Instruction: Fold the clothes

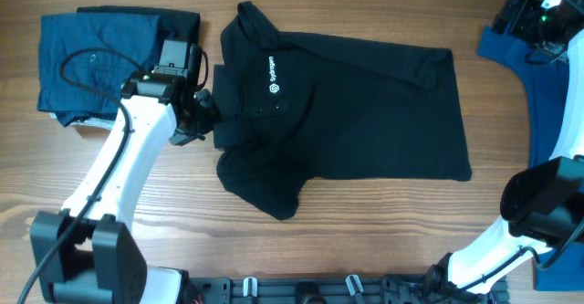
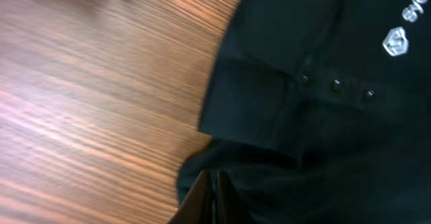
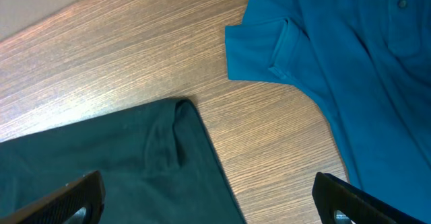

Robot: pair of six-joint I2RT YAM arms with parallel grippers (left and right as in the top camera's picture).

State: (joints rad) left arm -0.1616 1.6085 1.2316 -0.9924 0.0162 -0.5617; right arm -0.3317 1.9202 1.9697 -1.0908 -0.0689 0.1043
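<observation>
Overhead: black shirt (image 1: 347,112) lies flat mid-table (image 1: 365,249), collar up-left, white logo (image 1: 274,78) facing up. L gripper (image 1: 203,112) is at the shirt's left edge, near the placket. Navy garment (image 1: 91,62) folded top-left. Blue garment (image 1: 557,94) at right edge, R gripper (image 1: 522,16) over its top corner.
L wrist: fingers (image 2: 201,200) pressed together, tips at shirt edge; can't tell if cloth is nipped. Buttons (image 2: 335,85) + logo visible.
R wrist: R gripper spread wide, holding nothing, above shirt corner (image 3: 121,157). Blue sleeve is nearby, w/ bare wood between.
</observation>
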